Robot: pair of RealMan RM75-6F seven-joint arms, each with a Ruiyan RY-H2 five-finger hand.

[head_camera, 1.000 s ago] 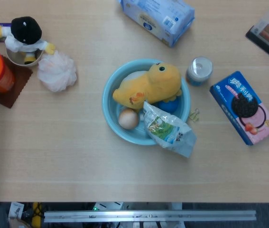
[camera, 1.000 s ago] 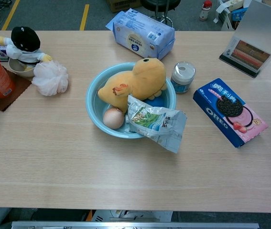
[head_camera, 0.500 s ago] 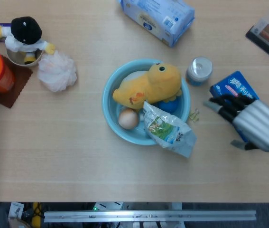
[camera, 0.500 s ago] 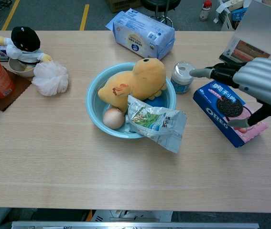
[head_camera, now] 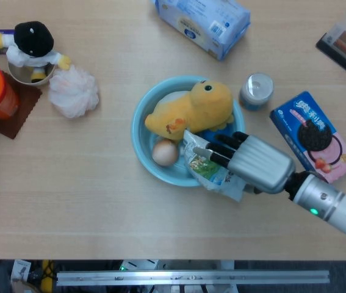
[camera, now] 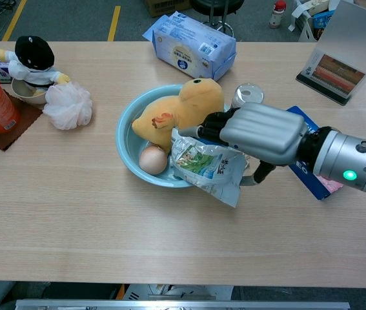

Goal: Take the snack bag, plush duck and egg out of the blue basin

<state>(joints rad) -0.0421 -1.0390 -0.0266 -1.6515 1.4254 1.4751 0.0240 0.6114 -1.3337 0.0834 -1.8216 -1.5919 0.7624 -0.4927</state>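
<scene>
We are going for the snack bag (head_camera: pixel 215 168) first. Our right hand (head_camera: pixel 249 160) is over it, fingers stretched out, holding nothing. The plush duck (head_camera: pixel 191 110) and egg (head_camera: pixel 165 152) sit past our fingertips in the blue basin (head_camera: pixel 141 131). Next we need to close on the bag and lift.

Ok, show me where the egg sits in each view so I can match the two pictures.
Head view: the egg lies in the blue basin's lower left, below the plush duck.
Chest view: the egg lies at the basin's front, left of the snack bag.
Shared landmark: the plush duck.
</scene>
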